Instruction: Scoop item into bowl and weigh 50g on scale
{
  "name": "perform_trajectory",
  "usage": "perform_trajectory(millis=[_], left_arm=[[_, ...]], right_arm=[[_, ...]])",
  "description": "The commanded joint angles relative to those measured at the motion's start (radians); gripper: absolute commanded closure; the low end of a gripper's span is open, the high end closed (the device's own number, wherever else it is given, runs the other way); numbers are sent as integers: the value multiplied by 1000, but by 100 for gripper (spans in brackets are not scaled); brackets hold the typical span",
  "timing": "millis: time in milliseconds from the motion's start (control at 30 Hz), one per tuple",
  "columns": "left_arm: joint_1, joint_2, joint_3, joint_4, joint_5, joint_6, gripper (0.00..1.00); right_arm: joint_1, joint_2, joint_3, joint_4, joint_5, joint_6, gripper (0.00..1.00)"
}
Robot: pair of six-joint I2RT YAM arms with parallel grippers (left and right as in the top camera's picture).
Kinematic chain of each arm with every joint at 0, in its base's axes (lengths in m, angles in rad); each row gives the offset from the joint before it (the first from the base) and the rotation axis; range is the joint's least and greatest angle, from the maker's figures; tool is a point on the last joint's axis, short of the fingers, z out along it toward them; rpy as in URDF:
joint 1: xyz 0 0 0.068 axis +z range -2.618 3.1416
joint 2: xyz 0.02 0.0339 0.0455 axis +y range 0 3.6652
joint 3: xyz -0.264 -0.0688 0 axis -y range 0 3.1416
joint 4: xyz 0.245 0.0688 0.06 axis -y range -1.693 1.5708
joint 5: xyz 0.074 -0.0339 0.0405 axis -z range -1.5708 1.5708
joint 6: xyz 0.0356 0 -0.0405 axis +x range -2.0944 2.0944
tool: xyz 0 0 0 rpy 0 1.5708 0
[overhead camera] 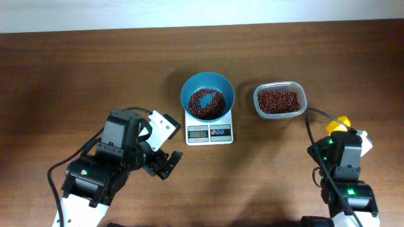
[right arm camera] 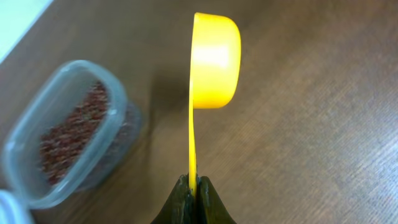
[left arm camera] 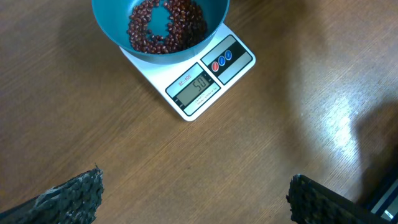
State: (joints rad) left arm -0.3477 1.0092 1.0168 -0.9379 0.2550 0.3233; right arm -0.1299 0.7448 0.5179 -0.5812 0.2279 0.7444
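I see my left fingers [left arm camera: 74, 196] spread, right fingers [right arm camera: 180, 202] pinching the yellow scoop [right arm camera: 214, 59], edge-on, inside hidden; the bowl [left arm camera: 109, 28] is cropped above.

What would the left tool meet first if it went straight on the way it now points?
Most likely the bare table, as the open left tool seems to tilt down toward the wood. If it cleared the wood, the scale lies next in line; depth is unclear.

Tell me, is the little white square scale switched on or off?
On. The flat white square scale has dark digits showing on its grey display, seen from the left wrist.
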Motion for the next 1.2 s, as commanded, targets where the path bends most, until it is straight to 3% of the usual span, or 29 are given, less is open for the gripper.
perform_trajectory(millis=[0, 300, 467, 733, 833, 1167], left_arm=[[-3, 2, 2, 2, 14, 19, 1], [-3, 2, 2, 2, 14, 19, 1], [-3, 2, 2, 2, 14, 18, 1], [-3, 2, 2, 2, 14, 19, 1], [-3, 2, 2, 2, 14, 19, 1], [-3, 2, 2, 2, 14, 19, 1]], right_arm=[[-66, -8, -94, 89, -35, 16, 96], [-175, -8, -365, 487, -199, 53, 96], [-175, -8, -402, 556, -240, 53, 95], [-175, -3, -402, 551, -273, 53, 35], [-175, -3, -402, 548, -272, 58, 1], [-175, -3, -402, 353, -32, 158, 1]])
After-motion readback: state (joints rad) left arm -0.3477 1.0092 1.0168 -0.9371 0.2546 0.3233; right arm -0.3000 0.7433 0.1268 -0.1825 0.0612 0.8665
